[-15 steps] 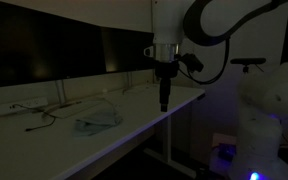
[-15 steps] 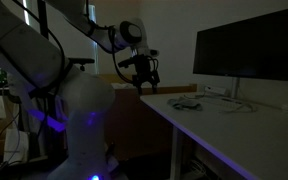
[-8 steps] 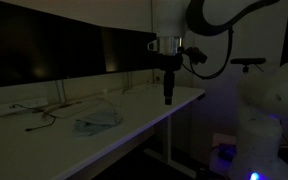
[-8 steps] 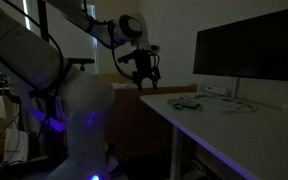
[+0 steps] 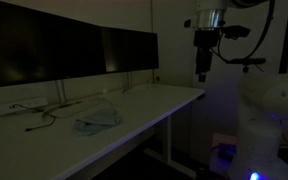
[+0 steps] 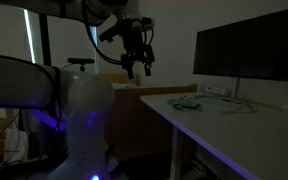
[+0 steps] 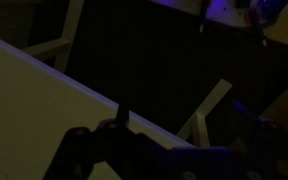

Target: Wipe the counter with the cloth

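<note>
The room is dark. A crumpled pale blue cloth lies on the long white counter, in front of the monitors. In an exterior view the cloth is only a dim shape. My gripper hangs high in the air beyond the counter's end, well away from the cloth, and it also shows in an exterior view. Its fingers stand apart and hold nothing. The wrist view shows the gripper over the counter's edge and dark floor.
Dark monitors stand along the counter's back, with a power strip and cables to the cloth's side. A monitor also shows in an exterior view. The robot's white base stands beside the counter's end.
My gripper has risen and swung away from above the counter's end to a higher spot beyond the edge. The cloth has not moved.
</note>
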Tool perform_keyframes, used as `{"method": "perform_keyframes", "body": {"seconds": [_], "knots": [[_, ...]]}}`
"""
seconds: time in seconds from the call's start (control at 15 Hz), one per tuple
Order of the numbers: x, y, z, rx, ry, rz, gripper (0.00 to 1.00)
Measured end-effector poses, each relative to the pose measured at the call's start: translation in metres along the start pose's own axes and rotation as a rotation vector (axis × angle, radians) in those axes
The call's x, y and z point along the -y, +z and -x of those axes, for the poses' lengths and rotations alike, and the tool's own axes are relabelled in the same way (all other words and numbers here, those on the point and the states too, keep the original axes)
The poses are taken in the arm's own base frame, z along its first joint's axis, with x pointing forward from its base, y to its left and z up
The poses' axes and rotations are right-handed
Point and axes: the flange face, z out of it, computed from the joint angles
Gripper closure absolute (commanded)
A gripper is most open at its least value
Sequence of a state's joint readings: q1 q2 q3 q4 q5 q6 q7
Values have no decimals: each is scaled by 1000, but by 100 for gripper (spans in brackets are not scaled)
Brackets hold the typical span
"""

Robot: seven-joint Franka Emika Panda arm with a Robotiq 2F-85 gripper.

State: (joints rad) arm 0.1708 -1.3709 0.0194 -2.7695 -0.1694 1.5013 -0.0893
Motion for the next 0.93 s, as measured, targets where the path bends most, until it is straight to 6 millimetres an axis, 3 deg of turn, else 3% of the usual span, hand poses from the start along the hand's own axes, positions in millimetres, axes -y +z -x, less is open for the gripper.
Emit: {"method": "perform_keyframes", "body": {"seconds": [0.2,0.4,0.6,0.93], "knots": [[-23,-13,53,-6,-2,-31,0],[-53,-43,70,-33,17,-43,0],[-70,-75,81,-87,-5,-8,0],[-65,-128,98,-176,-77,76,0]]}}
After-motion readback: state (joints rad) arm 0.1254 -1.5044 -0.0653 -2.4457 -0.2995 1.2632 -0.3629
